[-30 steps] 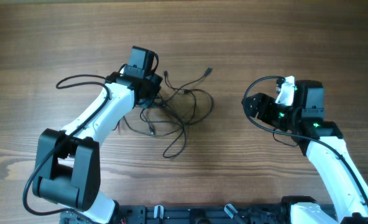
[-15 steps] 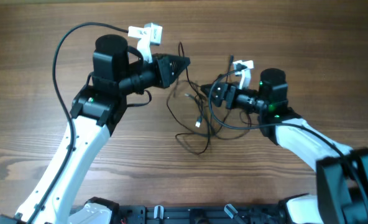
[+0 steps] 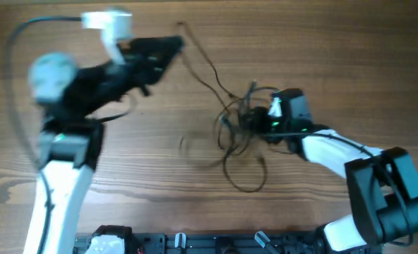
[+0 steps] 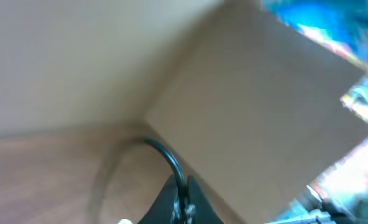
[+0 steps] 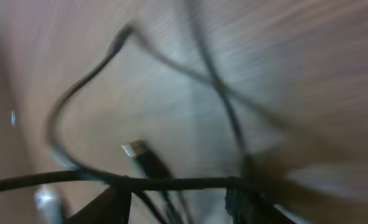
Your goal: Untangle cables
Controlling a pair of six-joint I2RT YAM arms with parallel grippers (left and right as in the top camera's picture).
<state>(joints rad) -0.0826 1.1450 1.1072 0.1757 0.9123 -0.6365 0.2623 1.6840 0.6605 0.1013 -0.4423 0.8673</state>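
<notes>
The left pincer (image 3: pixel 174 46) is clamping one cable (image 3: pixel 207 69); the right pincer is half open and closing. Any pull is risking cinching the tangle (image 3: pixel 241 137).

text: none legible | labels: none (all three views blurred)
</notes>
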